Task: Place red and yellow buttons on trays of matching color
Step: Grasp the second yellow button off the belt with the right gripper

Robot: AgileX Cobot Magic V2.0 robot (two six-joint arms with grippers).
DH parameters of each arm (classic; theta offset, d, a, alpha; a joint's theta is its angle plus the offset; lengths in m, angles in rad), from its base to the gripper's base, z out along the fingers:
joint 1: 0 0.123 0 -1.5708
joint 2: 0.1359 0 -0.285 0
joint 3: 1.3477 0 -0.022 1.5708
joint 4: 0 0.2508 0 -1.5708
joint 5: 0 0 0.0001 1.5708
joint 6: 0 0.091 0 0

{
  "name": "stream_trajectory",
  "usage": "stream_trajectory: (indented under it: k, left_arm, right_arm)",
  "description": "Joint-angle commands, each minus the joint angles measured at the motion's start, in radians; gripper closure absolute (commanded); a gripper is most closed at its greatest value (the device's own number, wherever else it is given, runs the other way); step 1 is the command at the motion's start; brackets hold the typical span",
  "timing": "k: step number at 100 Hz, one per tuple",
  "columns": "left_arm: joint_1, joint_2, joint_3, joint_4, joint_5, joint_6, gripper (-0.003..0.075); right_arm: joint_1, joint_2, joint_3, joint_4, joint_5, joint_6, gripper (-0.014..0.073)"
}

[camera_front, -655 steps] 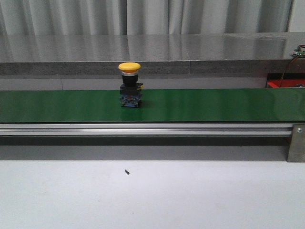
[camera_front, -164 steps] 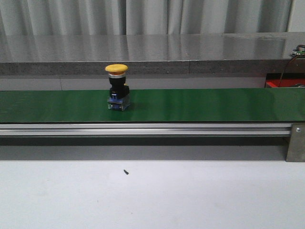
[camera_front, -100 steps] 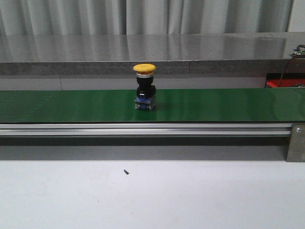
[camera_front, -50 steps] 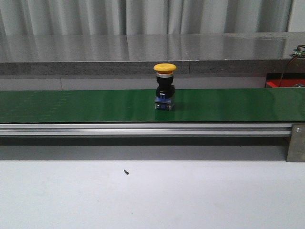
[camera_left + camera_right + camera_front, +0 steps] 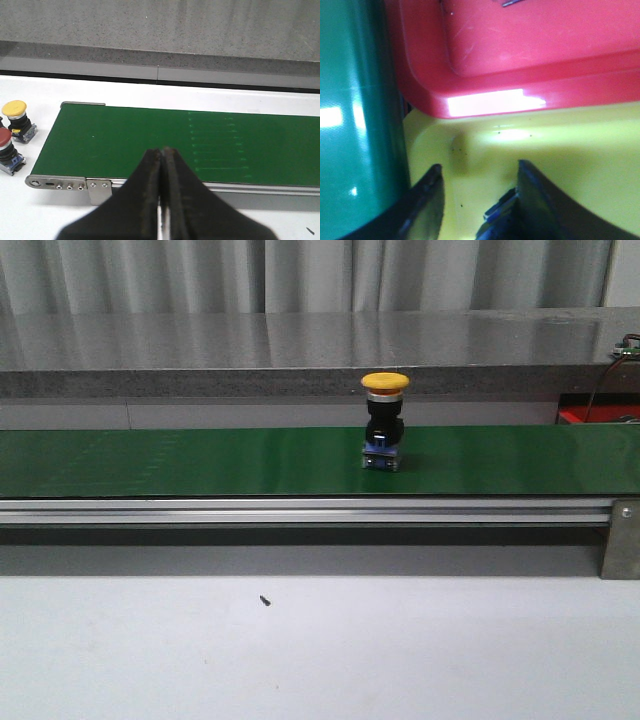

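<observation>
yellow button (image 5: 385, 424) rides the green belt (image 5: 200, 460) unheld; your right end effector (image 5: 475, 200) waits released over the yellow tray (image 5: 570, 165), left end effector (image 5: 161, 200) clenched. time the pickup.

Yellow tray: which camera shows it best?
The right wrist view: the yellow tray fills the lower frame beneath the open right end effector, beside the red tray. The front and left wrist views show none of it.
</observation>
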Motion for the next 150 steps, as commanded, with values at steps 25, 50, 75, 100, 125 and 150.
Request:
stream_trajectory:
  k: [25, 50, 75, 100, 125, 150]
  left_arm:
    - [-0.008, 0.002, -0.026, -0.020, -0.074, -0.002, 0.0740]
    - [-0.008, 0.002, -0.026, -0.020, -0.074, -0.002, 0.0740]
    - [-0.008, 0.002, -0.026, -0.020, -0.074, -0.002, 0.0740]
    - [-0.008, 0.002, -0.026, -0.020, -0.074, -0.002, 0.0740]
    - [-0.008, 0.002, -0.026, -0.020, -0.074, -0.002, 0.0740]
    - [-0.008, 0.002, -0.026, -0.020, -0.074, -0.002, 0.0739]
  right_arm:
    - [-0.002, -0.047, -0.026, 0.039, -0.023, -0.015, 0.0043]
    - [-0.003, -0.129, -0.052, 0.039, -0.033, -0.015, 0.0043]
    - [0.022, -0.306, -0.062, 0.042, 0.031, -0.031, 0.0043]
    - [0.160, -0.437, -0.062, 0.042, 0.068, -0.156, 0.0043]
    - [0.343, -0.437, -0.062, 0.038, 0.067, -0.211, 0.0043]
    - [0.429, -0.407, -0.062, 0.019, -0.011, -0.211, 0.0043]
